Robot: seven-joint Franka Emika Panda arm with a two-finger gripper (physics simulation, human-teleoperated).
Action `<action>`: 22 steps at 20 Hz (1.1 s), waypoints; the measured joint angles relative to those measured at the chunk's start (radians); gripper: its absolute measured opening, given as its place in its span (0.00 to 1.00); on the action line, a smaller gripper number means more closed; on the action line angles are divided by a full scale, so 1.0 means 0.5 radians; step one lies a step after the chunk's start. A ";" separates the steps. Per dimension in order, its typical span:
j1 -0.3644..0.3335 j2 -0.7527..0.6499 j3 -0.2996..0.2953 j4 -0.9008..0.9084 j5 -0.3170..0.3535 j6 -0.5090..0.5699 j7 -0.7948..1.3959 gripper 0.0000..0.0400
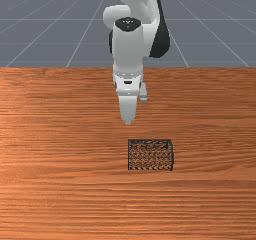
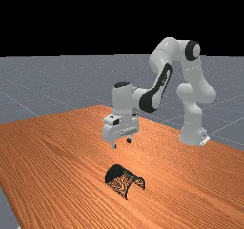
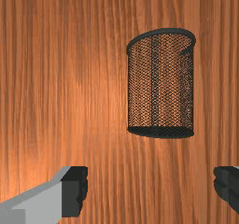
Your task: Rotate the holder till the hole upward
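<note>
My gripper (image 2: 122, 143) hangs above the table in the far view, its two fingers apart with nothing between them. The holder (image 2: 123, 178), a black mesh cup, lies on its side on the wood below it. Its dark closed end faces away in the far view, and its mouth faces the far view's lower right. In the front view the holder (image 1: 150, 155) lies below and to the right of the gripper (image 1: 128, 122), mouth toward the right. In the wrist view the holder's (image 3: 160, 87) closed base is nearer the gripper (image 3: 150, 185) than its thick rim.
The orange-brown table (image 1: 60, 184) spreads around the holder on every side. In the far view the arm's base stands near the table's right edge, and the table's left edge (image 2: 10, 194) drops off at the lower left.
</note>
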 joint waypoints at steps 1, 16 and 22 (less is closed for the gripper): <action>0.000 0.000 0.000 0.000 0.000 0.000 0.000 0.61; 0.270 0.059 0.015 0.088 -0.016 -0.030 0.654 1.00; 0.485 0.160 0.073 0.252 -0.050 -0.093 0.947 1.00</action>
